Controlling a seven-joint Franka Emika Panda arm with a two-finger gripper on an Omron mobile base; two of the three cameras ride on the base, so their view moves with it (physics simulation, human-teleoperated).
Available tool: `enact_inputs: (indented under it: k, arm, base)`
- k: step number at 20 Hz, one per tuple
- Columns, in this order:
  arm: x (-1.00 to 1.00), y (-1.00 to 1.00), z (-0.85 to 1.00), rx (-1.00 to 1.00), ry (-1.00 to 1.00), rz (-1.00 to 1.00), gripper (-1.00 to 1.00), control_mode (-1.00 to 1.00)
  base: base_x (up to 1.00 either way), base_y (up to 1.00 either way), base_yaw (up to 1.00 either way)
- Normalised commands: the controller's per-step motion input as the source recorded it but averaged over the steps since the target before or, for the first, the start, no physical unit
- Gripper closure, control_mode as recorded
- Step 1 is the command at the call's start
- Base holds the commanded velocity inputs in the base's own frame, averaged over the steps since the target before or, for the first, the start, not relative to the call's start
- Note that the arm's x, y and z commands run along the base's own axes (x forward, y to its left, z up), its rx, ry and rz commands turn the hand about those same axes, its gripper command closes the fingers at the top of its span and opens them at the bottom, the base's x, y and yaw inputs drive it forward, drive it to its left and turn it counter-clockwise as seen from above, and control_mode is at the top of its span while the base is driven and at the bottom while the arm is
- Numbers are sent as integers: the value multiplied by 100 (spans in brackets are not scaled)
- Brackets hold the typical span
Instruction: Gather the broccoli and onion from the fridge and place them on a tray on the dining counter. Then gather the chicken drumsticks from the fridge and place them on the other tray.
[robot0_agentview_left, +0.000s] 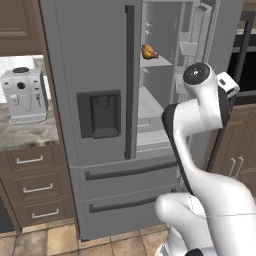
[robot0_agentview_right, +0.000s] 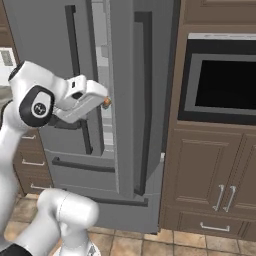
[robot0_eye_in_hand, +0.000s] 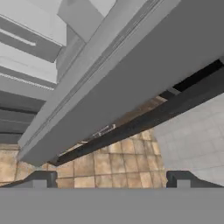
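Note:
The tall grey fridge (robot0_agentview_left: 95, 65) stands with its left door shut and its right door (robot0_agentview_left: 202, 30) swung open. One golden-brown chicken drumstick (robot0_agentview_left: 149, 52) lies on an upper shelf inside. My hand (robot0_agentview_left: 227, 85) hovers by the open door, to the right of and below that shelf. In the right base view the hand (robot0_agentview_right: 90, 97) points into the gap beside the door's edge (robot0_agentview_right: 125, 100), and a small orange-brown bit (robot0_agentview_right: 106, 102) peeks past it; which food it is I cannot tell. My gripper (robot0_eye_in_hand: 112, 178) is open, its fingertips (robot0_eye_in_hand: 41, 178) wide apart with nothing between them. The broccoli, onion, trays and dining counter are out of view.
A white coffee machine (robot0_agentview_left: 24, 95) sits on a stone worktop (robot0_agentview_left: 25, 135) with brown drawers, left of the fridge. A built-in oven (robot0_agentview_right: 225, 82) and brown cabinets (robot0_agentview_right: 210, 175) stand to the right. Beige floor tiles (robot0_eye_in_hand: 100, 164) show below the door (robot0_eye_in_hand: 144, 74).

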Motion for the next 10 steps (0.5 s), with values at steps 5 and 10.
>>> enact_inputs:
  k: [5, 10]
  arm:
    - [38, 84, -61, -17, 49, 5, -100, -100]
    - [62, 54, -82, -15, 71, 21, -100, -100]
  base:
    - [0, 0, 0]
    - [0, 0, 0]
